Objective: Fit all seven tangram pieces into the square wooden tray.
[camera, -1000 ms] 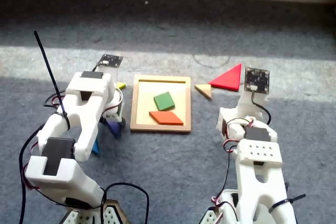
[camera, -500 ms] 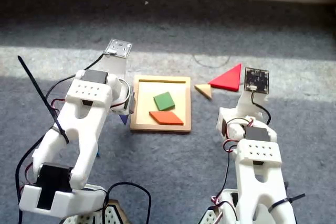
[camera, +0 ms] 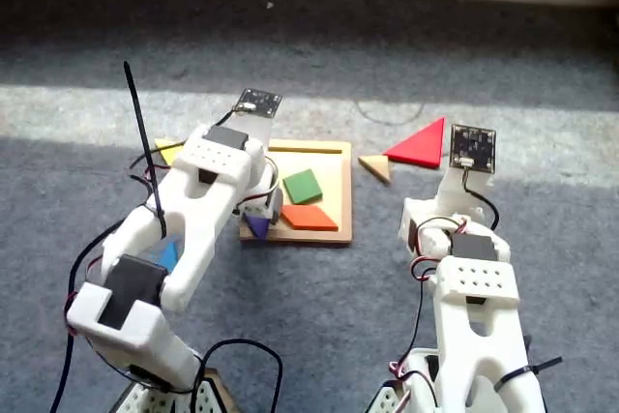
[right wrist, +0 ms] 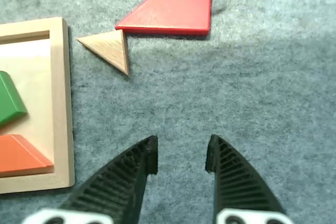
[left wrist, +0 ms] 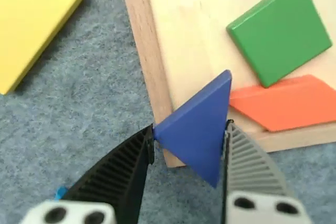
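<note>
left gripper [left wrist: 189, 135]: we are seeing it squeezing the blue triangle [left wrist: 197, 127], with one black jaw pressing on each side of it.
blue triangle: it is hanging over the near left corner of the tray [left wrist: 142, 51], right across the wooden rim. One tip is pointing in over the tray floor, close to the orange piece [left wrist: 286, 109]. We are not able to tell if it is touching the wood.
tray: it is lying flat on the grey carpet [camera: 338, 321], between the two arms.
green square [left wrist: 278, 30]: it is lying flat inside the tray, about in the middle.
orange piece: this slanted four-sided shape is lying flat along the tray's near edge, with the green square's corner just beside it.
yellow triangle [left wrist: 29, 30]: it is lying on the carpet outside the tray's left edge, near the far left corner.
small wooden triangle [right wrist: 107, 48]: it is lying on the carpet just past the tray's right edge, near the far right corner.
red triangle [right wrist: 173, 6]: this big one is lying on the carpet just beside the small wooden triangle, farther from the tray.
light blue piece [camera: 166, 258]: we are seeing a bit of it peeking out from under the left arm [camera: 184, 229], on the carpet.
right gripper [right wrist: 181, 156]: its jaws are standing apart and are holding nothing. It is hanging over bare carpet, off the tray's right edge.
</note>
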Robot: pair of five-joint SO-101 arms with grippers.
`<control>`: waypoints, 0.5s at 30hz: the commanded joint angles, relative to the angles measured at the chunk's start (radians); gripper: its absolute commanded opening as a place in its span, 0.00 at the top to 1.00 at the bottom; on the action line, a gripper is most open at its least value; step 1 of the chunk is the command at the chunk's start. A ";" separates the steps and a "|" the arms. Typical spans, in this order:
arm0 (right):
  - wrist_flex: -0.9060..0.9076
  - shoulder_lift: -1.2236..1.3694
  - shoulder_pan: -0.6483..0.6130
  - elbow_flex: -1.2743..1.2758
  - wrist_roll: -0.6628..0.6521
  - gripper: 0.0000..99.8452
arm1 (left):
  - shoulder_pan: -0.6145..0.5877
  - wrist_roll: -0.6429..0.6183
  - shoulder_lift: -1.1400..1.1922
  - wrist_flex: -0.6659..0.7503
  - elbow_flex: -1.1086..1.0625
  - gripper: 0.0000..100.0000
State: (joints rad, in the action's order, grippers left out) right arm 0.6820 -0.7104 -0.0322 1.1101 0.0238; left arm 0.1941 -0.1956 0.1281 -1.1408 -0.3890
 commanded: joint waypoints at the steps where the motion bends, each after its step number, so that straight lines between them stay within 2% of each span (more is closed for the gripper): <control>1: -0.019 -0.027 0.015 -0.004 -0.012 0.85 | 0.012 -0.087 0.035 0.006 0.087 0.74; 8: -0.019 -0.031 0.015 -0.005 -0.012 0.85 | 0.012 -0.109 -0.004 -0.035 0.104 0.74; 15: -0.019 -0.035 0.015 -0.004 -0.012 0.85 | -0.030 -0.110 -0.136 -0.041 -0.001 0.74</control>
State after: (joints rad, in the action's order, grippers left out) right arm 0.6820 -0.7104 -0.0322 1.1101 0.0238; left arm 0.1941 -0.2923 0.0990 -1.1684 -0.3521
